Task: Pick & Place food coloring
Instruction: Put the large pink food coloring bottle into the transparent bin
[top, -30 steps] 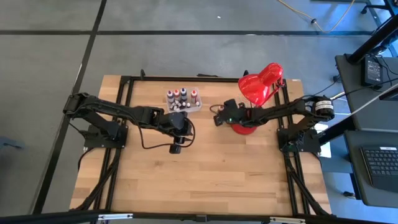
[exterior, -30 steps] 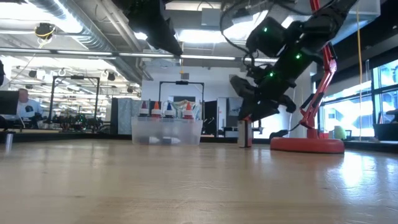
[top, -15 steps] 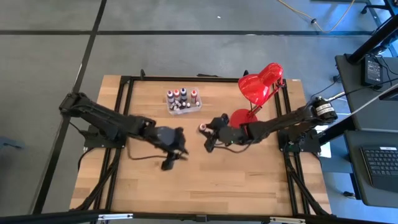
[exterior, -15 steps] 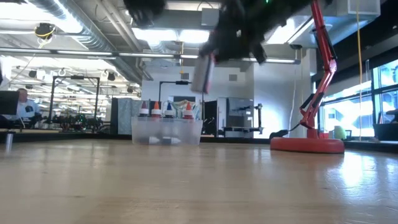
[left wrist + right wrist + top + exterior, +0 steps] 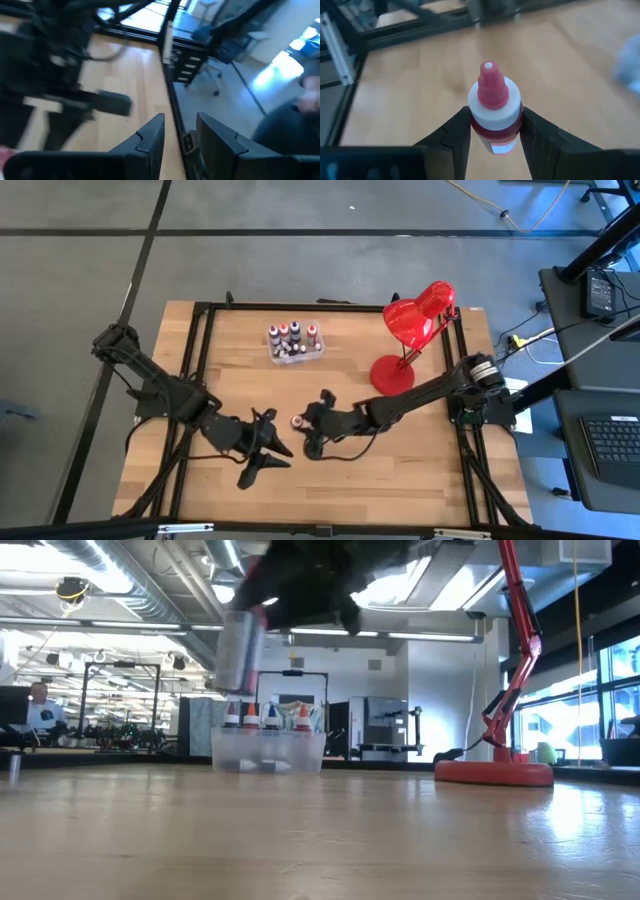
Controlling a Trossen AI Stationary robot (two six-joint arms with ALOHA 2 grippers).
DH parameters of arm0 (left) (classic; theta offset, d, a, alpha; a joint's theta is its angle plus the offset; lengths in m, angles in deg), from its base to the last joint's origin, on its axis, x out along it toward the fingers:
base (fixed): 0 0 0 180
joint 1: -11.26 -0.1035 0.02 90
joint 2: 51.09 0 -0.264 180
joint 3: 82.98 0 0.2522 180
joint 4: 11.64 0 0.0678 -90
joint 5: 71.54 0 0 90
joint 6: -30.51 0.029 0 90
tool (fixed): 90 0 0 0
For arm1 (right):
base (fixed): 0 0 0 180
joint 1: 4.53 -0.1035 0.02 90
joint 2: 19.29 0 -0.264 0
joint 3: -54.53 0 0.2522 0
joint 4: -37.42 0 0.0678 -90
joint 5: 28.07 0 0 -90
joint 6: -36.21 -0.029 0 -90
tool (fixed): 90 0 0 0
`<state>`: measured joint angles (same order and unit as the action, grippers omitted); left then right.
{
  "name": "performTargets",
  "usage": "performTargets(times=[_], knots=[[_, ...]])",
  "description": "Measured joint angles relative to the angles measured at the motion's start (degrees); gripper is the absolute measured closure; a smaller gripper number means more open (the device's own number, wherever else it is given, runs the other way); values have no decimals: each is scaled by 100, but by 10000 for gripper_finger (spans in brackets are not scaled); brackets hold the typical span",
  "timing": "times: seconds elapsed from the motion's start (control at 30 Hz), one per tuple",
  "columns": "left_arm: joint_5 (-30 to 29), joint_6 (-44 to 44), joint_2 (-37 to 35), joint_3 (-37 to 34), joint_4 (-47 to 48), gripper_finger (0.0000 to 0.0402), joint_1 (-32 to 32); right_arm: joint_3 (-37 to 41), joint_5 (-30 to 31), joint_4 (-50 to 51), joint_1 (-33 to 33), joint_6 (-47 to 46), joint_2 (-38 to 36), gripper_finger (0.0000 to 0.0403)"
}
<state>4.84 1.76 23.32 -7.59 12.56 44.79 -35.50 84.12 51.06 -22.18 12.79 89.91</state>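
A small food coloring bottle point(image 5: 494, 107), red with a white collar and a pink dropper tip, sits between the fingers of my right gripper point(image 5: 495, 120). In the high view the bottle point(image 5: 297, 421) hangs over the middle of the table. In the low view it point(image 5: 238, 645) shows blurred, well above the wood. My left gripper point(image 5: 268, 458) hovers just to the bottle's left and nearer the front edge. Its fingers point(image 5: 150, 137) stand apart with nothing between them. Several more bottles stand in a clear box point(image 5: 293, 342) at the back. My right gripper pinches the bottle between its two fingers at the white collar and shoulder point(image 5: 492, 114), one finger on each side. The dropper tip points out past the fingertips. The bottle is lifted clear of the table and nearly upright in the low view.
A red desk lamp point(image 5: 418, 315) stands at the back right on its round base point(image 5: 391, 373). The clear box of bottles point(image 5: 268, 748) sits at the far side. Bare wood point(image 5: 400, 470) lies toward the near edge.
My right gripper has lifted the bottle off the table beside the lamp base. It has carried the bottle toward the near edge and the left, rolling its wrist. My left gripper has swung away from the clear box toward the near edge, rising a little and turning.
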Motion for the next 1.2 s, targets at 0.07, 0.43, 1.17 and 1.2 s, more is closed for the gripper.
performTargets(times=[0.07,0.43,1.17,1.2], knots=[[-354,-130,23,0,28,294,115,-281,-170,205,0,-55,243,254],[-990,-210,85,4,22,292,276,-660,-592,371,-5,144,999,252],[-989,-201,85,4,73,293,276,-654,-556,253,11,147,1153,219],[-989,-201,85,4,72,292,276,-654,-573,253,11,149,1153,215]])
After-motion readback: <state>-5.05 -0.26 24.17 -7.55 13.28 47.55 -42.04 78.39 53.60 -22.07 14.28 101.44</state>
